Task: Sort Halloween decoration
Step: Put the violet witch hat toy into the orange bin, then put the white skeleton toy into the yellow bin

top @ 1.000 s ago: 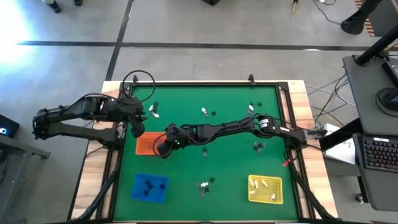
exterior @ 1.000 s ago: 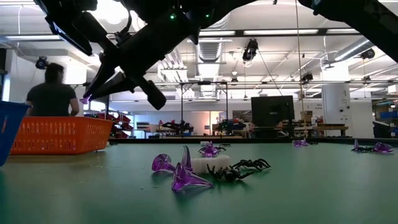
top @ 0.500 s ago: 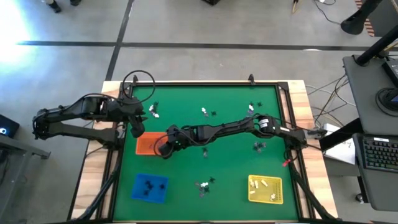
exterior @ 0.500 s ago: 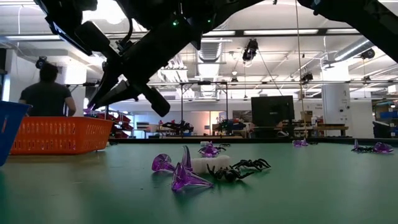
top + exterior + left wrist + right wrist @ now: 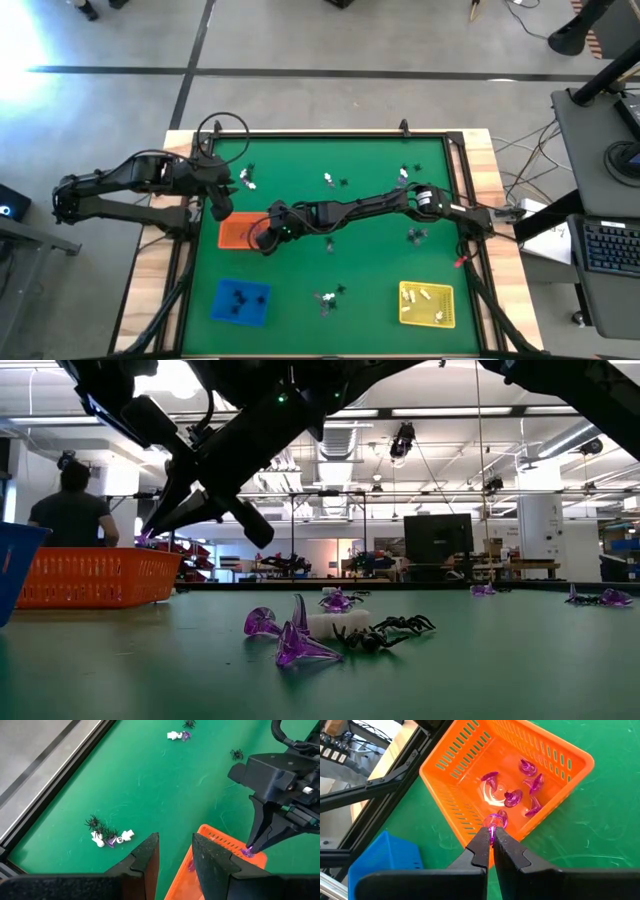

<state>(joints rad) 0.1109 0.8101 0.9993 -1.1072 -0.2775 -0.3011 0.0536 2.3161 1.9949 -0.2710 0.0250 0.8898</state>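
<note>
The Halloween decoration is many tiny trinkets. Loose white, black and purple ones lie in small clusters on the green mat. My right gripper reaches across to the orange tray and is shut on a purple trinket. Several purple trinkets lie on the tray's floor. My left gripper hangs open just behind the tray's left part, with nothing between its fingers. My right gripper pinches the purple trinket's lower end between the free ends of its two fingers. The fingers slant down from the table's right side. The trinket is lifted clear and sticks out past the fingertips, over the orange tray's rim.
A blue tray with black trinkets stands at the near left, and a yellow tray with white ones at the near right. Black rails frame the mat. A person stands in the room beyond the table.
</note>
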